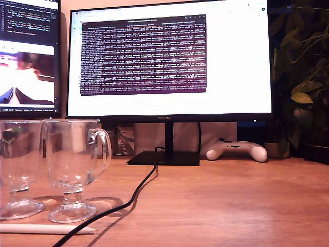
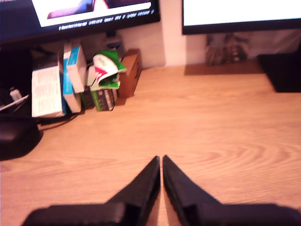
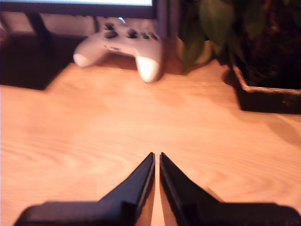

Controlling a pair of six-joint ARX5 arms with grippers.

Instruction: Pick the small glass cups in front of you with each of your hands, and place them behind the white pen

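two clear glass mugs stand side by side at the lower left of the exterior view, on the wooden desk [image 1: 247, 200]. the first glass cup [image 1: 18, 167] is cut off by the frame's left edge; the second glass cup [image 1: 74, 167] stands just to its right in that view, its looped handle turned toward the exterior view's right. the white pen [image 1: 46, 229] lies flat along the bottom left edge of the exterior view, just in front of the cups' feet, tip pointing right. a black cable [image 1: 136, 193] runs from the monitor stand [image 1: 164, 157] diagonally down past the second cup's foot and crosses the pen's tip.

my first gripper [image 2: 161, 162] has its jaws nearly closed, a thin slit between the pointed tips, holding nothing, above bare desk. my second gripper [image 3: 156, 159] is likewise almost closed and empty, pointing toward a white game controller [image 3: 120, 44]. neither gripper appears in the exterior view.
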